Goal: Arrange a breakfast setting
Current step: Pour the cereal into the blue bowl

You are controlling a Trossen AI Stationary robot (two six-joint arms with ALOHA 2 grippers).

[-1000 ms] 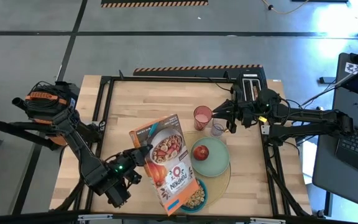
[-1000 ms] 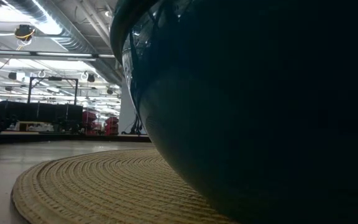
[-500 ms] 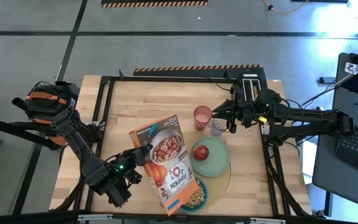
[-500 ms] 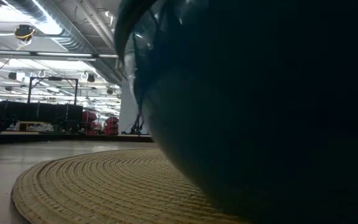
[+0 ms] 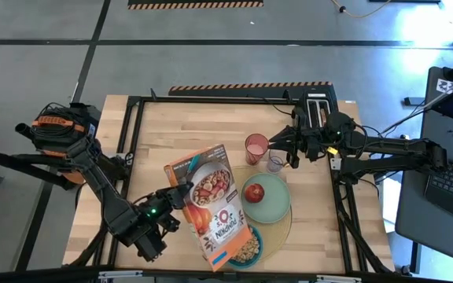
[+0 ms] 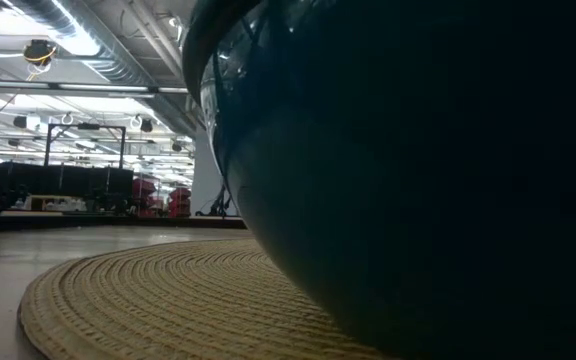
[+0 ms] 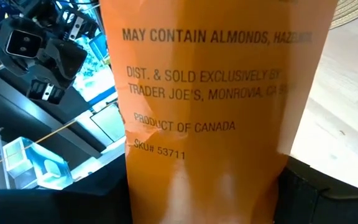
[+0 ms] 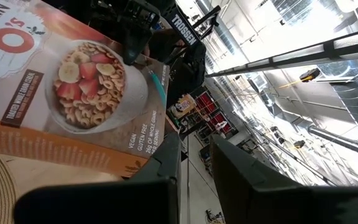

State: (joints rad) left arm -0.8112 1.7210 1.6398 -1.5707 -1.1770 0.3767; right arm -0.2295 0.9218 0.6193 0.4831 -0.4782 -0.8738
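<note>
At the left of the wooden surface [image 5: 156,134], the left gripper [image 5: 171,198] has its fingers closed on the near edge of an orange cereal box [image 5: 211,206], which it holds tipped over the blue bowl [image 5: 250,250] at the front of the round yellow placemat [image 5: 287,222]. Cereal already lies in the bowl, so the step in hand looks like pouring, well advanced. Just right of the box, the red apple [image 5: 254,192] sits on the pale green plate [image 5: 272,206], with the pink cup [image 5: 255,147] and the clear mug [image 5: 275,163] behind the plate at the mat's far rim. Farther right, the right gripper [image 5: 293,153] hovers just beside the mug; its fingers appear parted and hold nothing. No spoon can be made out. Next, the box probably needs righting without dragging it across the bowl's rim, then setting down clear of the mat; the risk is spilling cereal or nudging the bowl.
</note>
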